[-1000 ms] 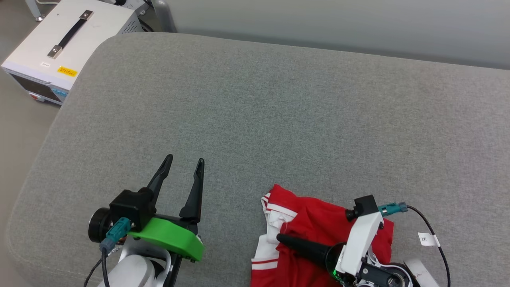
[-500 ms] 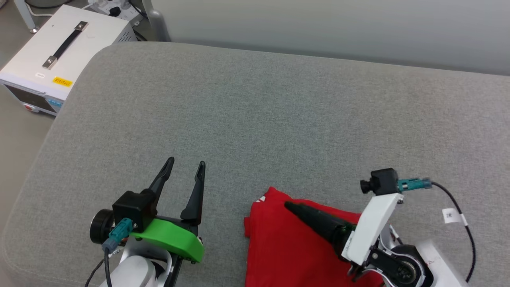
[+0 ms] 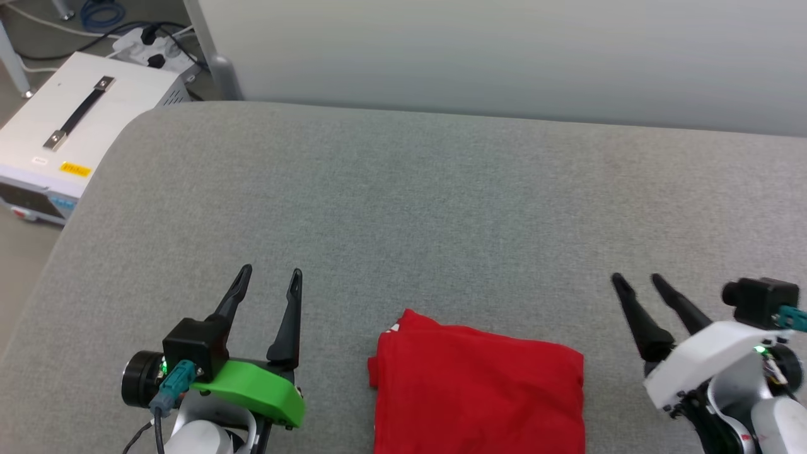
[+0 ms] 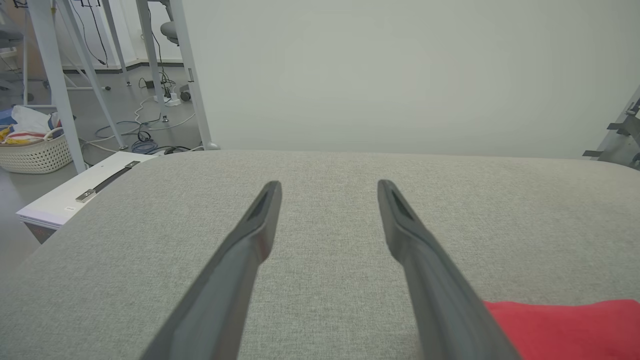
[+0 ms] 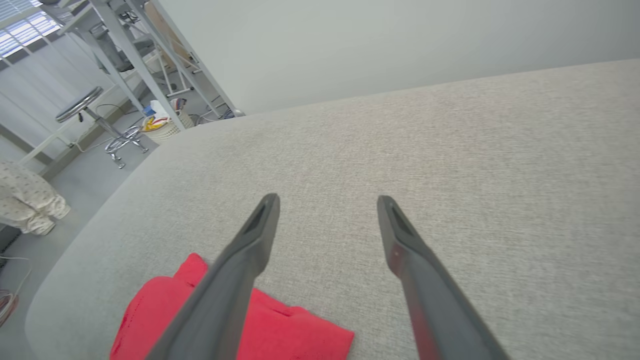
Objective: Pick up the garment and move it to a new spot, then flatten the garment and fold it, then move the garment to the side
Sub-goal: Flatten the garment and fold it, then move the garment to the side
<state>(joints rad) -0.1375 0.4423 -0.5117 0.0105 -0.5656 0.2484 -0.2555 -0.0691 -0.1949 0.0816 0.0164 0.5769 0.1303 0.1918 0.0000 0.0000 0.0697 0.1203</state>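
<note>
Right gripper (image 3: 635, 277) is off the garment (image 3: 479, 394). A second ago its fingers lay across the cloth with white sleeve trim showing. Now it sits at 4 o'clock in the head view, fingers spread, empty, well apart from the shirt. The garment lies as a compact red rectangle at 6 o'clock on the grey cushion (image 3: 441, 202), sleeves tucked out of sight. Left gripper (image 3: 270, 272) at 8 o'clock, fingers spread, holding nothing, same pose as before. The head camera has tilted too, so the frame shift isn't the shirt moving. My read: fold done, move to the side still pending, needs a fresh grip.
</note>
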